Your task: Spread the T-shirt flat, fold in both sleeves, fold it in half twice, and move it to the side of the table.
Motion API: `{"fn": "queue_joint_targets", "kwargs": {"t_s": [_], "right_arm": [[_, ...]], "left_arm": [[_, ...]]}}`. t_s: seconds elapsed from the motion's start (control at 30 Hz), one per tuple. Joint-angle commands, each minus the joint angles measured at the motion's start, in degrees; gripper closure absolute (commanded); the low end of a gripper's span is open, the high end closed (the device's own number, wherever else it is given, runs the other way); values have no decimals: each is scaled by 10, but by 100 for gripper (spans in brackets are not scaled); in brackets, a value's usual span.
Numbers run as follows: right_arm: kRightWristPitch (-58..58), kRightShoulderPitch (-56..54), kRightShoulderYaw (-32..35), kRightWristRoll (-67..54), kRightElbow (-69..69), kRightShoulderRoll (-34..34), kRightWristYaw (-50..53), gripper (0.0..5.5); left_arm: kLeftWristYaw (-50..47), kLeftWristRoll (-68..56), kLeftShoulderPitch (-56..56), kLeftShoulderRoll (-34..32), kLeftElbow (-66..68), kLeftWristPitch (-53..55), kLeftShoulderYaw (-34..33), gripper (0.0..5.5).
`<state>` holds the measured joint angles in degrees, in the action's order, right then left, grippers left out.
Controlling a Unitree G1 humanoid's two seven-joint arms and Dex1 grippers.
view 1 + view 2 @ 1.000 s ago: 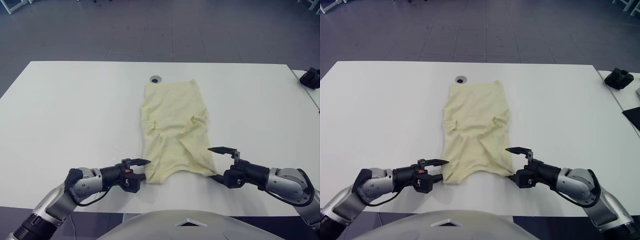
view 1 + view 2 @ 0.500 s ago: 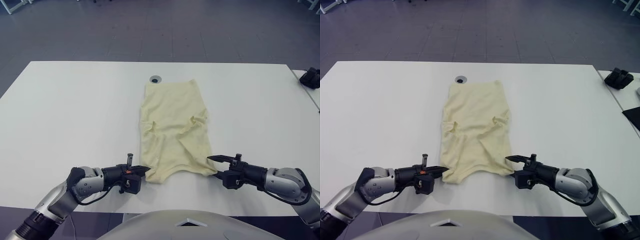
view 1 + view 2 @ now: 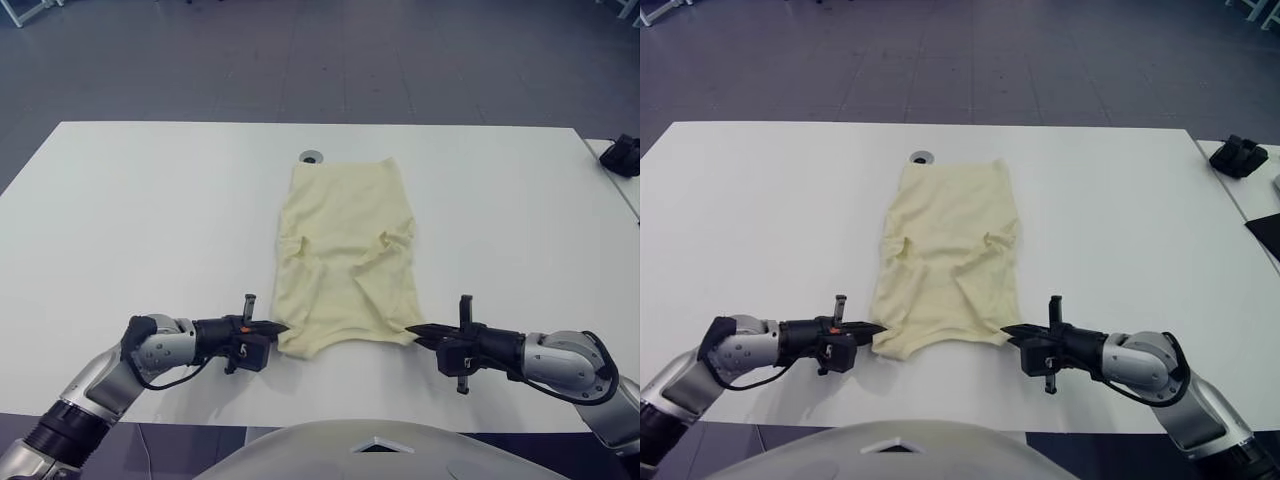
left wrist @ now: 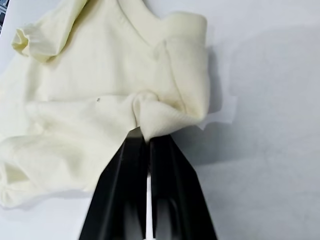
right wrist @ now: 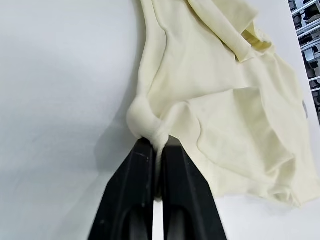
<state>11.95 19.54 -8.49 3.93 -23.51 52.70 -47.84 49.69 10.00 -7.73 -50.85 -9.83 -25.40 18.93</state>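
At the near end of the T-shirt, the left gripper is clamped on the near-left corner and the right gripper on the near-right corner. The T-shirt lies mid-desk, long axis running near to far, so its free end lies straight ahead of both arms.

Head stereo pair looks down over the table — wrist cameras sit close at the T-shirt near corners

Broad table flanks the T-shirt; a grommet lies beyond it.
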Motion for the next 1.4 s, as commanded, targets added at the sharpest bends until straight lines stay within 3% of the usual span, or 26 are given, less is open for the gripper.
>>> {"fn": "queue_joint_targets", "kwargs": {"t_s": [0.03,0.17,0.3,0.67,0.8,0.97,1.2,1.4], "right_arm": [[-173,-30,11,-162,-82,6,-58,550],[-292,-28,11,-264,-129,41,-113,550],[-367,3,25,-326,-159,88,-159,550],[-512,24,110,-535,-183,120,-228,550],[-558,-50,122,-597,-127,88,-195,550],[-621,-242,111,-630,22,35,-156,550],[-610,-459,30,-519,237,-49,-174,550],[-535,-570,-13,-400,446,-132,-194,550]], "left_arm": [[77,-89,15,-19,-19,96,-6,550],[174,-264,28,-40,-71,290,-25,550],[258,-357,11,-96,-103,395,-50,550],[306,-546,-11,-146,-201,614,-109,550],[269,-611,63,-102,-155,684,-137,550],[235,-651,183,-44,-65,752,-153,550],[219,-593,339,38,99,752,-139,550],[219,-489,444,118,286,688,-105,550]]}}
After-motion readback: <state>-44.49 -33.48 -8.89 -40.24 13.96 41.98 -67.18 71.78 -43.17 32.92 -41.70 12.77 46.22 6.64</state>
